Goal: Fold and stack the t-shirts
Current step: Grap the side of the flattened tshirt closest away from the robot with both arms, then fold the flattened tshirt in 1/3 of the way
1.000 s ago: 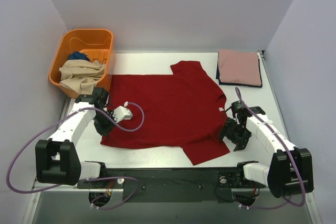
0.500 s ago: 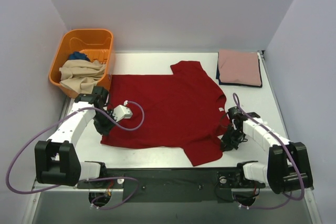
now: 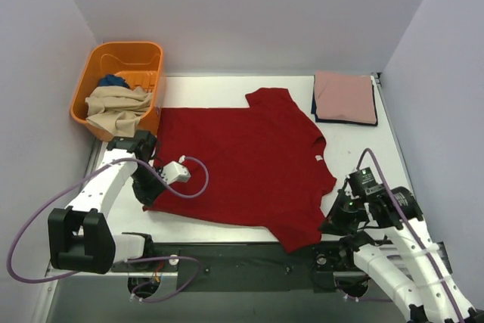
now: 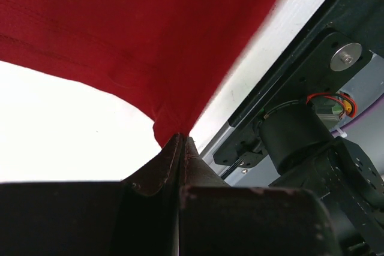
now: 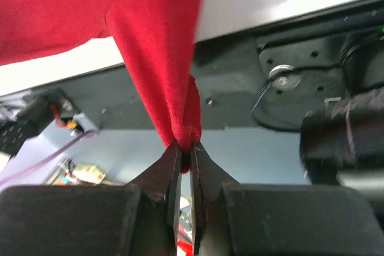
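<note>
Pinching the near-left hem corner of the dark red t-shirt (image 3: 242, 160), the left gripper (image 4: 180, 140) was clamped tight. Right gripper (image 5: 185, 148) was closed on the near sleeve's tip, past the front edge of the table (image 3: 355, 141); shirt lay spread mid-table.

Bare far table (image 3: 219, 90) strip between orange basket (image 3: 127, 45) and pink t-shirt (image 3: 345, 96)

Orange plastic basket (image 3: 125, 46) at far-left corner of white table (image 3: 355, 140)
</note>
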`<state>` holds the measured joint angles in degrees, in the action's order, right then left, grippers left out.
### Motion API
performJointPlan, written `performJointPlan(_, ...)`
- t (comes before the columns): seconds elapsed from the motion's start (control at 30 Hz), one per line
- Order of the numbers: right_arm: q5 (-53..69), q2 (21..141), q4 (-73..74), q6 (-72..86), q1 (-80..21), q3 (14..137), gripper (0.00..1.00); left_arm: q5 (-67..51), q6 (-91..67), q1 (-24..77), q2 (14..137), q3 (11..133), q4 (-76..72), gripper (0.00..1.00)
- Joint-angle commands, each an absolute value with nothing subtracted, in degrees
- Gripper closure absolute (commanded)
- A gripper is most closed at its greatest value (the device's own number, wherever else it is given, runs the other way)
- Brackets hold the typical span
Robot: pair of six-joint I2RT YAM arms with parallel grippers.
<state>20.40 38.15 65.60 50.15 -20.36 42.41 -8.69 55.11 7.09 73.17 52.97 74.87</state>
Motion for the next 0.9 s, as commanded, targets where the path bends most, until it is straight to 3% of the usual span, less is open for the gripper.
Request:
performJointPlan(0.0, 29.77, 38.4, 87.27, 48.45, -20.92, 50.17, 1.0, -9.93, 57.57, 7.29, 72.42, 57.12, 86.22, 1.0)
performJointPlan(0.1, 34.18, 41.2, 85.61, 47.9, -20.83, 53.43, 1.0, -9.76, 58.36, 7.38, 73.39, 59.06, 86.49, 1.0)
performJointPlan(0.23, 30.94, 50.42, 80.7, 40.62, -18.47, 56.95, 1.0, -9.41, 58.45, 7.29, 74.88, 61.07, 82.29, 1.0)
performJointPlan(0.43, 29.81, 66.85, 66.55, 25.25, -4.58, 62.47, 1.0, -6.95, 52.48, 6.94, 80.59, 65.65, 71.75, 1.0)
performJointPlan(0.5, 24.44, 72.67, 62.15, 23.04, -4.48, 65.12, 1.0, -5.72, 50.99, 6.94, 82.17, 65.65, 66.99, 1.0)
performJointPlan(0.6, 26.97, 82.93, 54.6, 20.31, -4.75, 68.1, 1.0, -3.43, 48.7, 6.59, 85.25, 67.14, 62.68, 1.0)
performJointPlan(0.87, 24.61, 100.61, 52.29, 14.33, -5.36, 82.69, 1.0, 0.09, 42.1, 5.98, 93.42, 71.27, 55.02, 1.0)
